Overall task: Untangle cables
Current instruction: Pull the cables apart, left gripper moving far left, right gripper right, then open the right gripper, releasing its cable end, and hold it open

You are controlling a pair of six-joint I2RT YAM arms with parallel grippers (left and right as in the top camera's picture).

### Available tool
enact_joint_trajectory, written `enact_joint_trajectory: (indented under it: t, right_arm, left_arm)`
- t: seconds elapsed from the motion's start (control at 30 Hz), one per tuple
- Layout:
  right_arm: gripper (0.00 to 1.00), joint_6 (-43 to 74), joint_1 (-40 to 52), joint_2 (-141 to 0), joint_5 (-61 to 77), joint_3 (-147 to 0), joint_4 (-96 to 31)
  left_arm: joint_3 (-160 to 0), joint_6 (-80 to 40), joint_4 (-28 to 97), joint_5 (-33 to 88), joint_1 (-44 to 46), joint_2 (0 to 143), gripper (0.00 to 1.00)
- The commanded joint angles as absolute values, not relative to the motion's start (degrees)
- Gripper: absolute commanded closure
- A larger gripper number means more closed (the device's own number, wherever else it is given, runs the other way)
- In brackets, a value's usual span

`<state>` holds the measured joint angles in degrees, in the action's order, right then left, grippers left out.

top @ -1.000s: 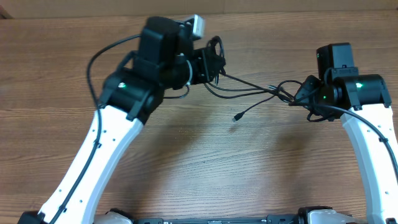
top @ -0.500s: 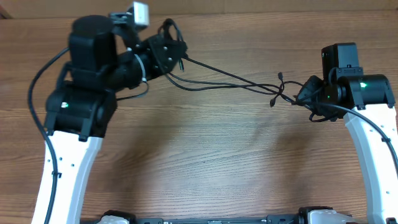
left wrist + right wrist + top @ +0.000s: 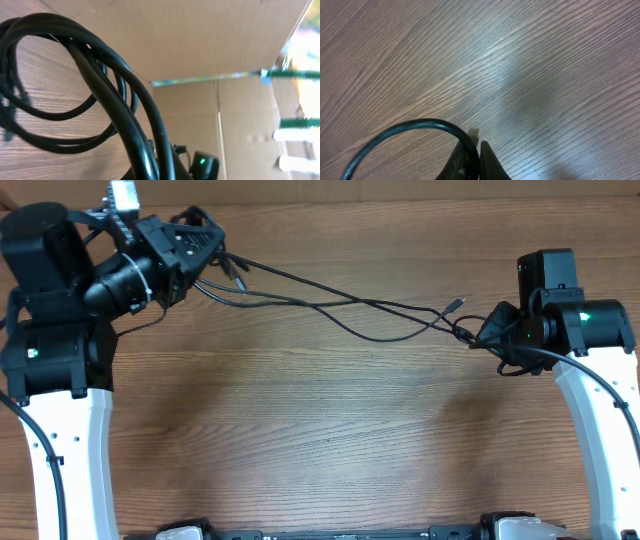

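The cables [image 3: 340, 305] are several thin black strands stretched above the wooden table between my two grippers. At the far left my left gripper [image 3: 203, 250] is shut on a bunch of their loops. Those loops [image 3: 107, 95] fill the left wrist view and hide the fingers. At the right my right gripper [image 3: 482, 332] is shut on the other end. In the right wrist view one cable strand [image 3: 415, 125] curves out from between the closed fingertips [image 3: 487, 160]. A loose plug tip [image 3: 455, 305] sticks up near the right gripper.
The table [image 3: 320, 440] is brown wood. Cardboard walls [image 3: 210, 40] stand behind it. The right arm's thicker black wire [image 3: 590, 375] runs along its white link. The left arm's black body [image 3: 50, 300] stands over the table's left edge.
My left arm has swung far to the left and back with the loops, drawing the cables out long. The loose plug tip has risen towards the right gripper. The right arm has barely moved.
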<state>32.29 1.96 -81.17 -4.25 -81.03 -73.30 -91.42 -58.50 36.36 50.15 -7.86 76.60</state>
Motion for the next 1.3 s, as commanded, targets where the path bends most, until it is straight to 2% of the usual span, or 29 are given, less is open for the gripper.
enact_joint_trajectory:
  t: [0.0,0.17,0.27,0.4,0.6,0.67,1.03,1.17,1.27]
  right_arm:
    - [0.96,31.38,-0.14,-81.14,-13.06,-80.99,-74.04]
    - [0.93,31.38,-0.14,-81.14,-13.06,-80.99,-73.97]
    - [0.78,31.38,-0.14,-81.14,-13.06,-80.99,-74.02]
    - [0.51,31.35,-0.14,-81.14,-13.06,-80.99,-74.02]
    - [0.26,31.18,-0.14,-81.14,-13.1,-80.99,-74.0]
    - [0.23,31.11,-0.14,-81.14,-13.61,-80.97,-74.04]
    - [0.21,28.58,-0.14,-81.14,-14.11,-80.95,-73.84]
    - [0.0,22.52,-0.12,-81.14,-13.8,-80.95,-73.82]
    - [0.0,21.98,-0.14,-81.17,-12.34,-80.95,-73.82]
  left_arm:
    - [-92.68,-65.21,34.61,49.12,-13.04,74.13,0.96]
    - [-92.68,-65.25,34.44,49.6,-13.91,74.13,0.96]
    - [-92.68,-65.17,34.44,49.52,-13.91,74.13,0.96]
    - [-92.68,-65.19,34.44,49.12,-13.91,74.15,0.96]
    - [-92.68,-65.19,34.44,48.58,-13.93,74.15,0.96]
    - [-92.68,-65.21,34.41,48.36,-13.93,74.15,0.96]
    - [-92.68,-65.04,34.44,45.58,-14.46,74.15,0.96]
    - [-92.68,-61.47,34.54,41.45,-15.42,74.15,0.96]
    - [-92.68,-60.03,34.94,40.47,-15.51,74.15,0.96]
